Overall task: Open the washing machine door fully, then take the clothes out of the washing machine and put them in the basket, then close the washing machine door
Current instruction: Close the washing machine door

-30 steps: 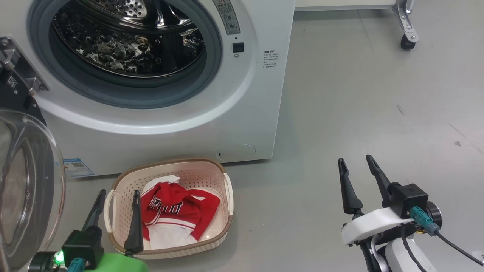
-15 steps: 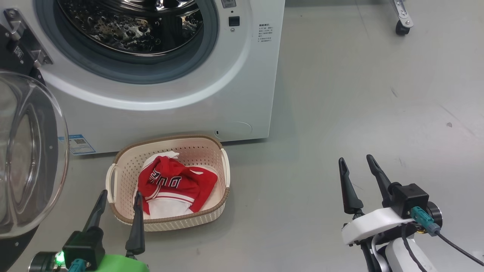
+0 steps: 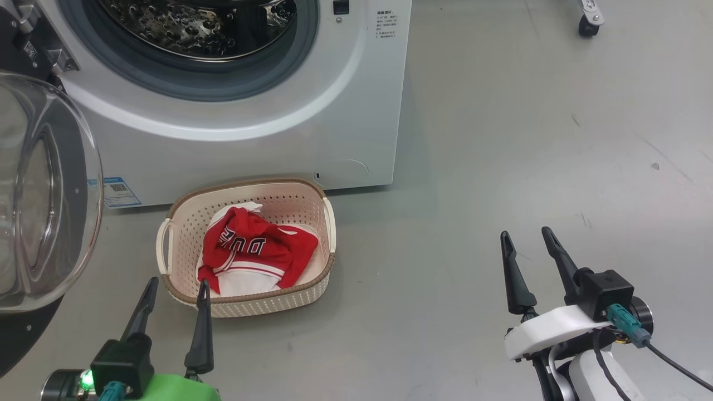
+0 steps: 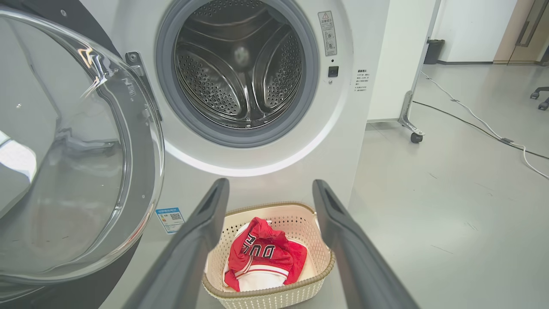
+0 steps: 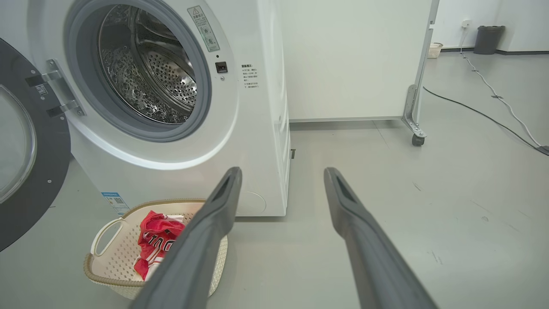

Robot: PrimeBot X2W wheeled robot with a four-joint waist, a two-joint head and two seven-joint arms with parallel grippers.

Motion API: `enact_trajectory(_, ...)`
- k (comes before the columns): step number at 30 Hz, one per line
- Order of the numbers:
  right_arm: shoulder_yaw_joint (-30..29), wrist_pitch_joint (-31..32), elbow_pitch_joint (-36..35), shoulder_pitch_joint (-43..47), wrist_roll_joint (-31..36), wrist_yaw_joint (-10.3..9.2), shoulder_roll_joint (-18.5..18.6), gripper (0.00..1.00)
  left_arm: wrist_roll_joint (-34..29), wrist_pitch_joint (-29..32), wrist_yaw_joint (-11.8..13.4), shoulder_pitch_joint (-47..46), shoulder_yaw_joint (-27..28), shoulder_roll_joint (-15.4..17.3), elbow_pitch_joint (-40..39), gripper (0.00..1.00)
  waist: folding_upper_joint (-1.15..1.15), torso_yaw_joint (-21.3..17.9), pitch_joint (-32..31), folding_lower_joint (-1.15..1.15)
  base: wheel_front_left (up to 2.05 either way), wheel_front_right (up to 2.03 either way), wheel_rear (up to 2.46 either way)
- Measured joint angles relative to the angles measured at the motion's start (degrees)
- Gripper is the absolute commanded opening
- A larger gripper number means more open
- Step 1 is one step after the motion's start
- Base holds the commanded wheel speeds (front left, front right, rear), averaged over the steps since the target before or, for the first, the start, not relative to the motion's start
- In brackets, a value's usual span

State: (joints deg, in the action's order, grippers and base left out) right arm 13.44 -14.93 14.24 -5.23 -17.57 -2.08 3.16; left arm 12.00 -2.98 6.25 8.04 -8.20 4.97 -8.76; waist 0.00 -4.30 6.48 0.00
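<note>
Grey floor [image 3: 501,139], basket [image 3: 262,305] of clothes [image 3: 250,250]

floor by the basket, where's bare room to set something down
Widest bare floor lies right of the washing machine and basket, out to the right gripper and the caster. A narrower strip runs before the basket. Crowded on the left: the open washing machine door hangs beside the basket, with the left gripper by its front rim.

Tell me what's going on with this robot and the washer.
The washing machine stands with its door swung wide open; the drum looks empty. The red clothes lie in the basket on the floor before it. The left gripper and right gripper are open, holding nothing. Only closing the door remains.
</note>
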Motion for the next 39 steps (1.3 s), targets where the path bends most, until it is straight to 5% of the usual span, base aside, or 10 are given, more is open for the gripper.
enact_trajectory(26,-0.56,0.0,-0.01,-0.01,0.19,0.19,-0.07,1.0,-0.01,0.42,0.0,0.01,-0.11,-0.05,-0.64,1.0,0.0,1.05,0.2,0.0,-0.07,0.07,0.0)
enact_trajectory(39,-1.98,0.0,-0.04,0.06,0.53,0.19,0.9,1.0,0.1,0.38,0.0,-0.09,-1.34,-0.38,0.74,1.0,0.0,5.71,-0.79,0.0,0.0,0.0,0.0)
